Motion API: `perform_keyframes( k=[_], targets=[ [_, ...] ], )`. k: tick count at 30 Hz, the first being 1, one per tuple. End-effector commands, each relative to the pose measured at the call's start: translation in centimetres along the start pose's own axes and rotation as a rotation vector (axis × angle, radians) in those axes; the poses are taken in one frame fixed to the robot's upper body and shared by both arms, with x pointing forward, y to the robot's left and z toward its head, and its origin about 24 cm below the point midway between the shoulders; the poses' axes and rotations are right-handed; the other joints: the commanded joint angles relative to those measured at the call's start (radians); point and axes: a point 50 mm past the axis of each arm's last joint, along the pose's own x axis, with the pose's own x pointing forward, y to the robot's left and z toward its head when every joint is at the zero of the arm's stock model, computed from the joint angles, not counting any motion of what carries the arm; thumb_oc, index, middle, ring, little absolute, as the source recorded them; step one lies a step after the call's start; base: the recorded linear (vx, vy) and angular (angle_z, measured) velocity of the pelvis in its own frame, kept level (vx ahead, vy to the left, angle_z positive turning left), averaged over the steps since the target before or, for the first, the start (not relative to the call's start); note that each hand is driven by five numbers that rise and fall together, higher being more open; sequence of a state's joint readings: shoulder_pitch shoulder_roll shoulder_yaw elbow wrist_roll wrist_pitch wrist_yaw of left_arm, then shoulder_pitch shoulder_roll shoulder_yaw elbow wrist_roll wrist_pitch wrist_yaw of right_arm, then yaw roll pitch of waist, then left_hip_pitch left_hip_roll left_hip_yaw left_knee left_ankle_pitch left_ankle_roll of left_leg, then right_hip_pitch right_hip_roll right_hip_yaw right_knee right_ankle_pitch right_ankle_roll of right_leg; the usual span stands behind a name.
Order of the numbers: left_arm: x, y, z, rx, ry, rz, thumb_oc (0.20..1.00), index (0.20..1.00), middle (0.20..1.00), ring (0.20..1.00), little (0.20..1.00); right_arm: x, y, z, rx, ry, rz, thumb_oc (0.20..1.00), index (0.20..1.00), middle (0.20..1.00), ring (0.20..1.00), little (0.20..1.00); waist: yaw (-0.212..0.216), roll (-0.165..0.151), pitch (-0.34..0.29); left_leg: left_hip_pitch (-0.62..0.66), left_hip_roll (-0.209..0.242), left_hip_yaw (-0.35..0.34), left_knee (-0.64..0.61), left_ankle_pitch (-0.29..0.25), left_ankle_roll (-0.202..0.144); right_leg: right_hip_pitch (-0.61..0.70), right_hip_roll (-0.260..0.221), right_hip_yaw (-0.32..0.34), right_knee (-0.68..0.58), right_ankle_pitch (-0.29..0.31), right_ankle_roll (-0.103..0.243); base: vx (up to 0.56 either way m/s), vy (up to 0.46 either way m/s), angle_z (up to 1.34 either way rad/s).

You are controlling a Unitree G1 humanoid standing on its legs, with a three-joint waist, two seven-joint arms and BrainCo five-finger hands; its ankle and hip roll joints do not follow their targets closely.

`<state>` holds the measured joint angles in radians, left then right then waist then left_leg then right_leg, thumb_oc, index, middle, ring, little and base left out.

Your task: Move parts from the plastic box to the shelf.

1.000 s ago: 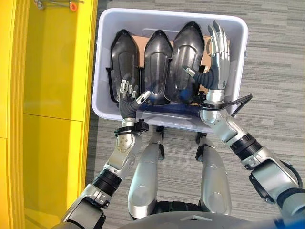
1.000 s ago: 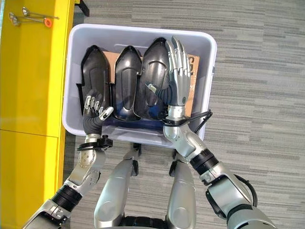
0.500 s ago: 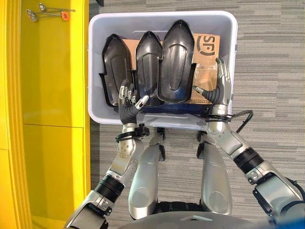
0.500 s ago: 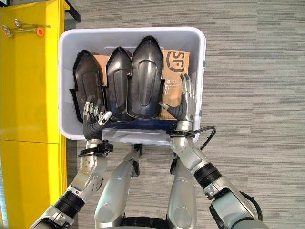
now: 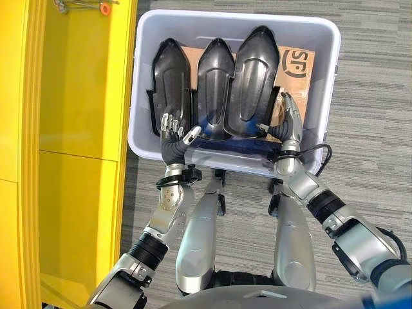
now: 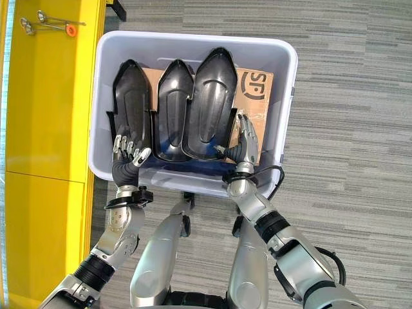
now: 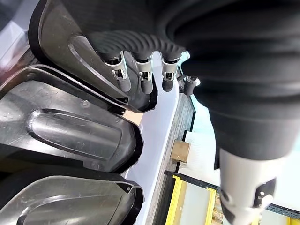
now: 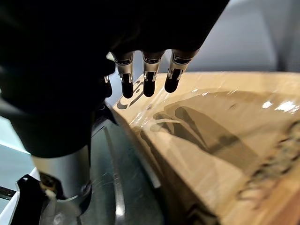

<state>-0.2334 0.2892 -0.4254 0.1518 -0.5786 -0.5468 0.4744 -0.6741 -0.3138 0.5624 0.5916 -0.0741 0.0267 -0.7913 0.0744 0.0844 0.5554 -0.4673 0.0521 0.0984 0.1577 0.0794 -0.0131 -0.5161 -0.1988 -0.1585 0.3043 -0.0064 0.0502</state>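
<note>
Three black moulded parts stand side by side in the grey plastic box point(image 5: 329, 77): a left part point(image 5: 170, 80), a middle part point(image 5: 215, 87) and a right part point(image 5: 258, 74). My left hand point(image 5: 172, 132) reaches over the box's near wall, open, fingers straight beside the left part's lower end point(image 7: 70, 51). My right hand point(image 5: 288, 122) is open too, fingers straight, at the lower right edge of the right part, over brown cardboard point(image 8: 225, 140). The yellow shelf point(image 5: 77, 96) stands to the left of the box.
Brown cardboard point(image 5: 301, 64) lines the box floor behind the parts. Metal tools with an orange tip point(image 6: 45, 24) lie at the far end of the yellow shelf. Grey striped carpet point(image 5: 373, 129) surrounds the box.
My right hand has drawn back from high over the right part to its lower right edge near the box's near wall. The left hand has stayed put. The camera has shifted.
</note>
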Motion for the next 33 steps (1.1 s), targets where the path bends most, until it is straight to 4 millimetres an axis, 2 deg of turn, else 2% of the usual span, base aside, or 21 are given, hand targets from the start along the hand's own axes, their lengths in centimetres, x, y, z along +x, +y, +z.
perform_keyframes(
  k=[1,12,14,18,23,28,33],
  targets=[
    [0.2,-0.7,0.9,-0.020,-0.032,-0.072,1.000,1.000,1.000,1.000,1.000,0.6,-0.1,0.7,0.061,0.010,-0.044,1.000,1.000,1.000,1.000,1.000,0.012,0.024,-0.035,-0.058,0.019,-0.020,0.058,-0.030,-0.015,0.054,-0.082,-0.003,-0.024,0.005,0.050,0.01,-0.009,0.04],
    [0.2,-1.1,-0.2,-0.008,0.022,-0.087,1.000,1.000,1.000,1.000,1.000,1.0,-0.1,-3.2,0.115,0.327,-0.088,1.000,1.000,1.000,1.000,1.000,0.028,0.039,-0.035,-0.070,0.016,-0.024,0.065,-0.032,-0.015,0.042,-0.087,-0.011,-0.007,0.003,0.042,0.01,0.005,0.04],
    [0.3,-1.1,-0.3,-0.010,0.022,-0.091,1.000,1.000,1.000,1.000,1.000,1.0,-0.4,-4.3,0.155,0.432,-0.112,1.000,1.000,1.000,1.000,1.000,0.034,0.045,-0.035,-0.081,0.014,-0.024,0.071,-0.034,-0.014,0.029,-0.089,-0.013,0.001,0.002,0.039,0.01,0.010,0.04],
    [0.4,-1.3,-0.3,-0.010,0.020,-0.100,1.000,1.000,1.000,1.000,1.000,1.2,-1.0,-5.6,0.160,0.518,-0.143,1.000,1.000,1.000,1.000,1.000,0.042,0.050,-0.035,-0.092,0.013,-0.027,0.076,-0.036,-0.012,0.018,-0.092,-0.020,0.011,0.002,0.039,0.01,0.003,0.04],
    [0.5,-1.6,-0.3,-0.010,0.017,-0.105,1.000,1.000,1.000,1.000,1.000,1.5,-1.6,-6.6,0.055,0.551,-0.112,1.000,1.000,1.000,1.000,1.000,0.048,0.055,-0.035,-0.113,0.010,-0.028,0.082,-0.034,-0.012,-0.002,-0.096,-0.025,0.020,0.003,0.040,0.00,0.003,0.03],
    [0.2,-1.5,-1.0,-0.010,0.049,-0.122,1.000,1.000,1.000,1.000,1.000,1.2,-2.3,-8.4,-0.165,0.603,-0.041,1.000,1.000,1.000,1.000,1.000,0.064,0.066,-0.035,-0.120,0.003,-0.034,0.093,-0.052,-0.016,-0.012,-0.103,-0.029,0.044,-0.019,0.048,0.03,0.002,0.02],
    [0.0,-1.5,-1.3,-0.012,0.056,-0.123,1.000,1.000,1.000,1.000,1.000,1.2,-2.8,-9.1,-0.192,0.659,-0.027,1.000,1.000,1.000,1.000,1.000,0.075,0.077,-0.035,-0.140,-0.001,-0.037,0.094,-0.048,-0.015,-0.031,-0.109,-0.036,0.054,-0.020,0.048,-0.01,0.014,0.07]
  ],
)
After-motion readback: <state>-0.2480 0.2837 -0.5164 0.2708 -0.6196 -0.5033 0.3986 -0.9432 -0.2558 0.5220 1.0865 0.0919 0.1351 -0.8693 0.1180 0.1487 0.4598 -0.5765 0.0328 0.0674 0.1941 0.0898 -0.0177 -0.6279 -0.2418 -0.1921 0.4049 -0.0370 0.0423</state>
